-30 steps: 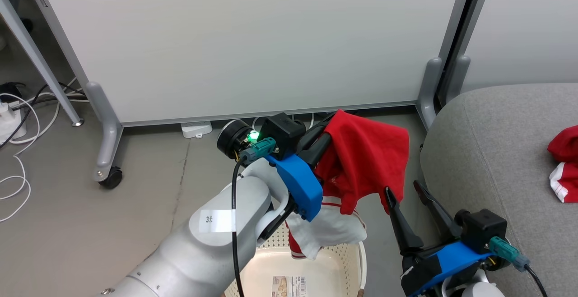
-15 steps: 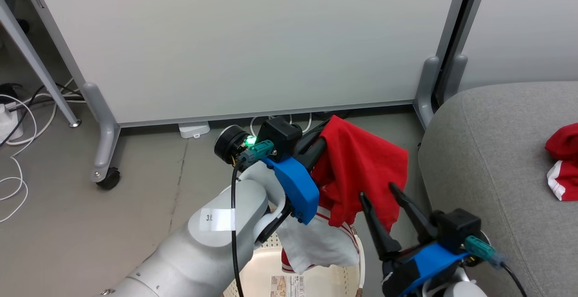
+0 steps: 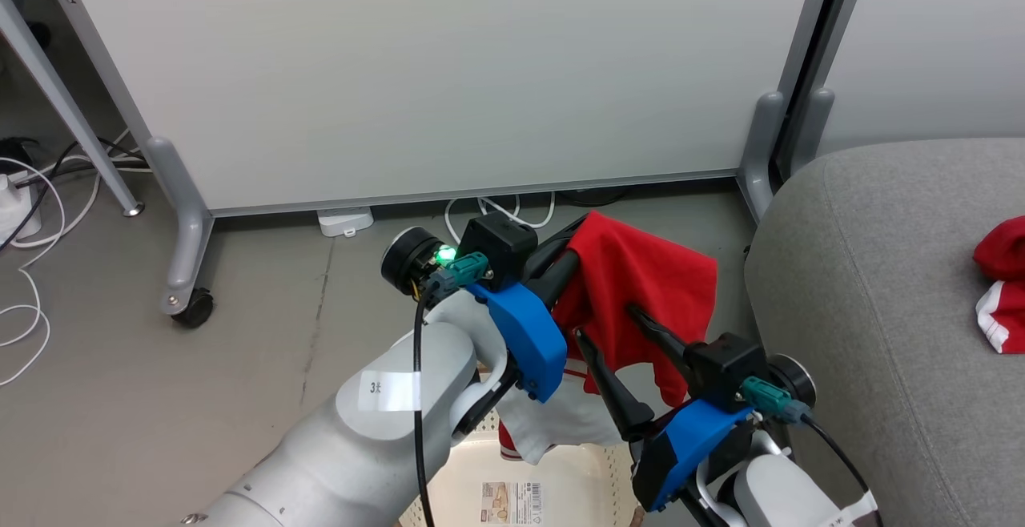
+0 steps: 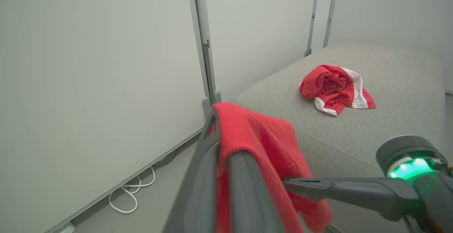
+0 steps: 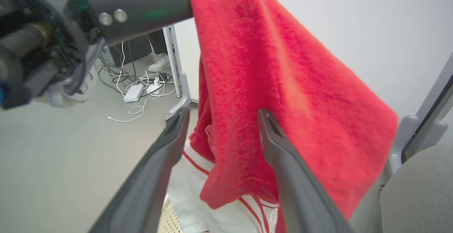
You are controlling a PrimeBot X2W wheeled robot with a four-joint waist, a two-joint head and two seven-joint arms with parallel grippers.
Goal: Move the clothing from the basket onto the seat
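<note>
The left gripper (image 3: 578, 239) is seen clamped tight on a red garment (image 3: 641, 287). In the left wrist view the cloth (image 4: 254, 137) is pinched between the two fingers of that gripper (image 4: 224, 134) and is draped over their tips. From these closed jaws the garment hangs down, and its white lower panel with red stripes is carried below them, over the basket (image 3: 560, 487). Whether the panel touches the rim cannot be told. A label is seen on the basket's floor, directly under the left jaws. The right gripper (image 3: 606, 323) is held with its jaws spread wide and nothing is gripped by them. They are pointed at the hanging red cloth just below the left jaws. In the right wrist view the fabric (image 5: 283, 66) is seen between and beyond the fingers of the right gripper (image 5: 223, 112), and one finger is overlapped against it. Contact cannot be judged. A perforated corner of the basket (image 5: 170, 222) is shown beneath the right jaws. The seat (image 3: 881, 271) is found to the outer side of the right jaws, near them but apart. In the left wrist view it (image 4: 389, 95) is stretched out ahead of the left jaws. On it, well away from both pairs of jaws, a second red garment (image 3: 1001, 287) with white trim is seen lying crumpled (image 4: 332, 87). A white partition (image 3: 440, 70) is seen standing beyond both pairs of jaws.
</note>
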